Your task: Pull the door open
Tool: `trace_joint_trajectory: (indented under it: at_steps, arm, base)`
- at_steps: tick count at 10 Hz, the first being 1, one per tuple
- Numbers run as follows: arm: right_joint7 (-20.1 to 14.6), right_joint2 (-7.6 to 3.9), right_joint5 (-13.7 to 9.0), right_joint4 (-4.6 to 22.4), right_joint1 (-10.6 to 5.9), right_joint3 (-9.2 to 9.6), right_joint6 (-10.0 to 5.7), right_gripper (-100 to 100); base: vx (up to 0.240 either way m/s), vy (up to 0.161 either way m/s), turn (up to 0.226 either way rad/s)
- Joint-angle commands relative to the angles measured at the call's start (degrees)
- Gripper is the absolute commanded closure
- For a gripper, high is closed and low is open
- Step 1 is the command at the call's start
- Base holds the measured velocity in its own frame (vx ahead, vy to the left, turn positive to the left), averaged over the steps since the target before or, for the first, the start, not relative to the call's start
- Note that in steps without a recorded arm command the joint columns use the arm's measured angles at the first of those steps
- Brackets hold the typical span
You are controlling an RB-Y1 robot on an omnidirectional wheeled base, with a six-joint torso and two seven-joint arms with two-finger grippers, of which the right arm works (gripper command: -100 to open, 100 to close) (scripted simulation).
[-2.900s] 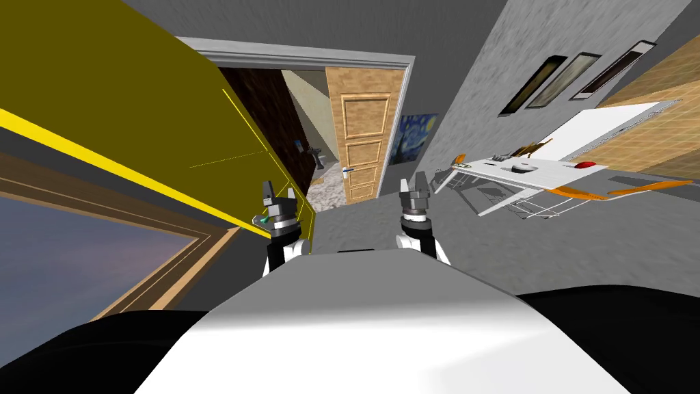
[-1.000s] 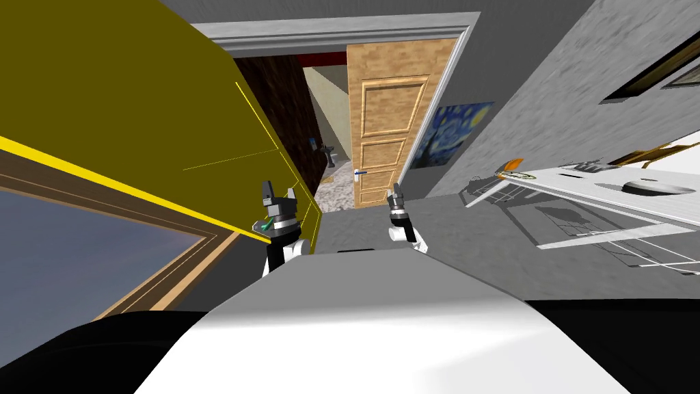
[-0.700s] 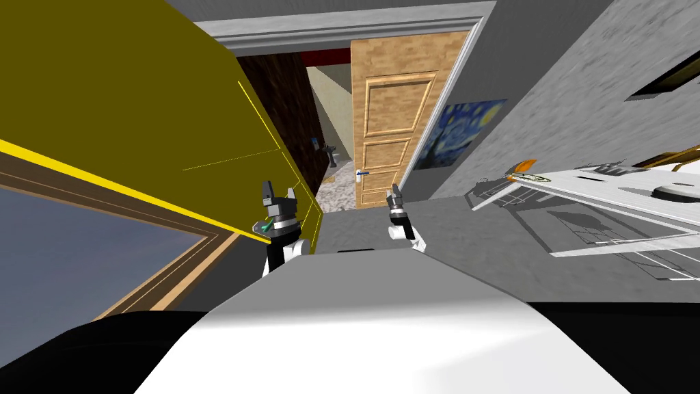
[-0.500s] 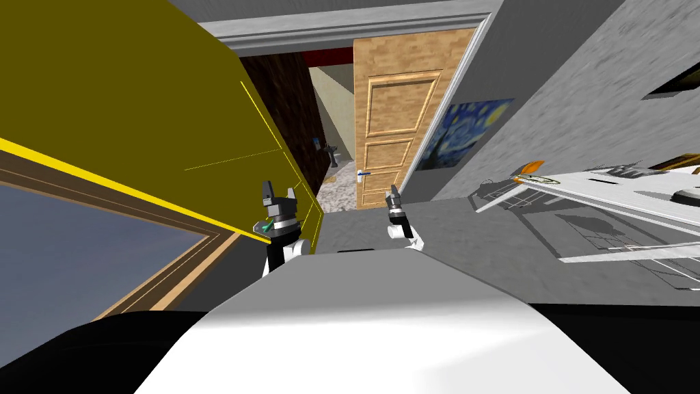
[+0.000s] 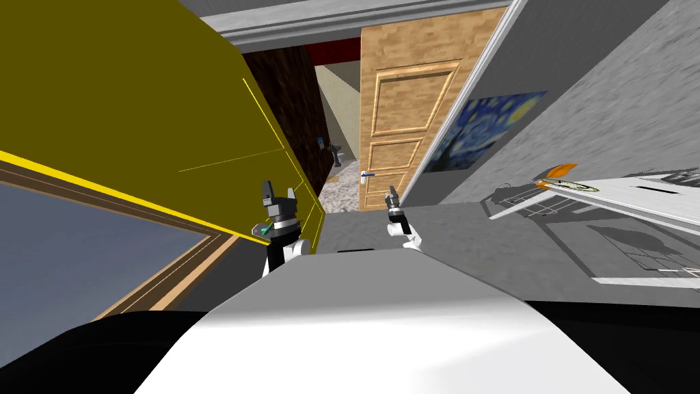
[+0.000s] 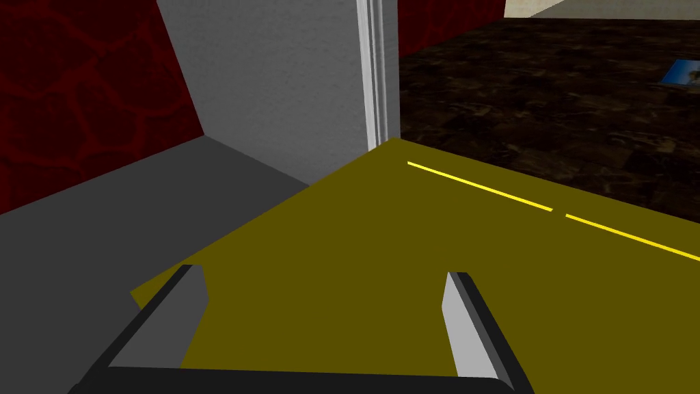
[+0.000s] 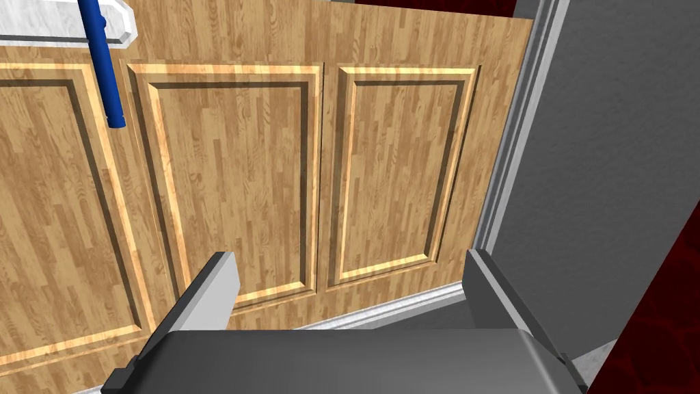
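My head camera looks down and ahead, from farther back, at the wooden door (image 5: 400, 116). My right hand camera is close to that same door and faces its panels. My left hand camera faces a flat yellow surface (image 6: 410, 273), very near.

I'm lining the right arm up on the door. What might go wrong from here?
1. The open right gripper faces bare panels of the panelled wooden door, well aside of the blue lever handle; closing here would likely grasp nothing.
2. The grey door frame is near one finger, so a sideways correction may clip it.
3. The open left gripper is close to the olive-yellow panel; base motion could scrape it.
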Motion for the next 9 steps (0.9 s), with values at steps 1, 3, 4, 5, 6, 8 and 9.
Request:
trace_joint_trajectory:
  at_steps: [1,3,4,5,6,8,9]
  arm:
    - [0.0,-0.55,-0.9,2.9,-1.30,-0.12,-0.21,-100]
    - [0.1,-0.91,-1.7,4.8,-2.30,-0.20,-0.07,-100]
    - [0.2,-1.27,-2.4,6.7,-3.30,-0.28,0.07,-100]
    - [0.4,-1.63,-3.2,8.6,-4.29,-0.36,0.21,-100]
    - [0.5,-1.98,-4.0,10.5,-5.29,-0.44,0.35,-100]
    - [0.6,-2.34,-4.7,12.4,-6.28,-0.52,0.49,-100]
    - [0.7,-2.68,-5.4,14.1,-7.25,-0.59,0.62,-100]
  base:
    - [0.048,0.001,0.063]
    - [0.070,0.000,0.078]
    - [0.045,-0.008,0.057]
    - [0.062,-0.006,0.090]
    - [0.094,-0.012,0.115]
    - [0.071,-0.014,0.061]
    - [0.084,-0.002,0.089]
